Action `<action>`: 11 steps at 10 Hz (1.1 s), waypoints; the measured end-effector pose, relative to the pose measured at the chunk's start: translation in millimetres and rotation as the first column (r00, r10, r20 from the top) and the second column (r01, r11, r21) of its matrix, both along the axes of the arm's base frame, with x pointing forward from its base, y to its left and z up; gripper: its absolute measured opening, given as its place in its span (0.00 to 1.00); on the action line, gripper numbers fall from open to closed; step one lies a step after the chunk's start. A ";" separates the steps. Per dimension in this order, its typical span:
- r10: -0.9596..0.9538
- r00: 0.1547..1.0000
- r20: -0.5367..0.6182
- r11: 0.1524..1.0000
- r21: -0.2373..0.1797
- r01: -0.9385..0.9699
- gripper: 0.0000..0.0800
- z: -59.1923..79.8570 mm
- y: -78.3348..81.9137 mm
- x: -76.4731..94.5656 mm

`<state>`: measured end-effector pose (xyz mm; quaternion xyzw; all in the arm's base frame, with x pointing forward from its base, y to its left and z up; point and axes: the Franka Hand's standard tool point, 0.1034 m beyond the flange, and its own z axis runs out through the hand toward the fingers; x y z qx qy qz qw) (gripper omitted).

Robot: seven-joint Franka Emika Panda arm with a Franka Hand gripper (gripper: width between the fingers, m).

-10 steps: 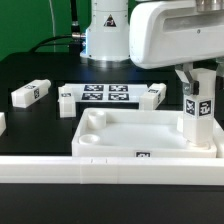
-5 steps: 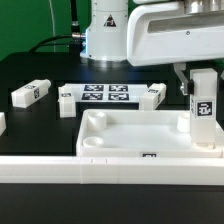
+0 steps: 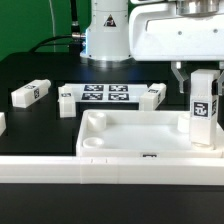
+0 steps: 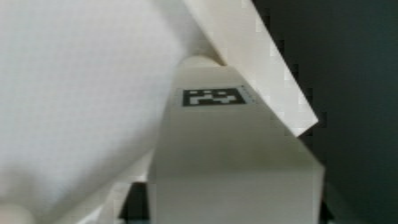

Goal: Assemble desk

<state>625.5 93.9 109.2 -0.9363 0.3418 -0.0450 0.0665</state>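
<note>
One black table (image 3: 40,128) bears the tabletop (image 3: 130,136); green backdrop (image 3: 25,25) behind.

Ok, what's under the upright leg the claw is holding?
The leg is upright over the tabletop's corner on the exterior view's right. The front rim and the leg itself hide its foot and any socket beneath, so seating is unclear.
</note>
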 end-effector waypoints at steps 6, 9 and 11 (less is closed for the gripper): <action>-0.304 0.952 -0.037 0.951 0.040 0.306 0.38 -0.1 3.5 -0.7; -0.097 0.995 -0.011 0.995 0.019 0.098 0.77 0.4 8.7 -1.0; 0.097 0.995 0.008 0.995 -0.005 -0.097 0.80 0.5 11.5 -1.5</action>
